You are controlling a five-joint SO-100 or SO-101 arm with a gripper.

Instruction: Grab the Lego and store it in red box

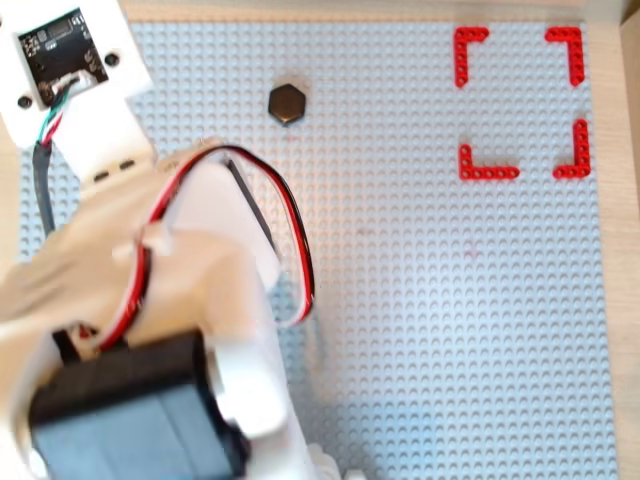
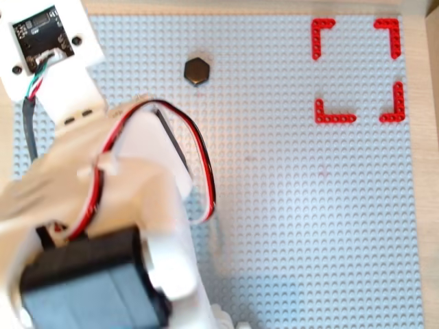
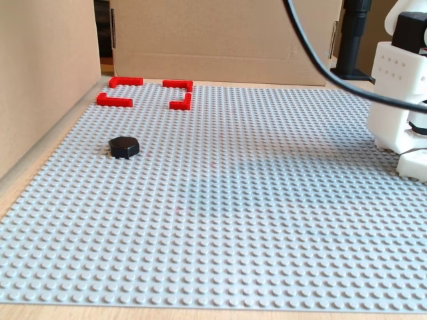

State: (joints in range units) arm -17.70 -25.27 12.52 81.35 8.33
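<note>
In both overhead views, a large grey studded baseplate (image 1: 450, 330) (image 2: 309, 226) fills most of the picture. The Lego (image 1: 287, 104) (image 2: 197, 71), a small black hexagonal piece, lies flat on the baseplate near its top edge, left of centre. The red box (image 1: 521, 102) (image 2: 357, 70), four thin red corner pieces forming a square outline with gaps, sits in the upper right, well apart from the Lego. The white arm (image 1: 200, 300) (image 2: 137, 205), with red and black wires and a black motor, covers the left and lower left. Its gripper's fingers are not visible here, so I cannot tell whether they are spread or closed.

In the fixed view, low beside the baseplate (image 3: 267, 220), the Lego (image 3: 124, 147) rests at the left. The red box (image 3: 145, 93) lies farther back, near cardboard walls (image 3: 220, 33). The arm's white base (image 3: 400, 100) stands at the right edge, with a black cable (image 3: 320, 57) curving across.
</note>
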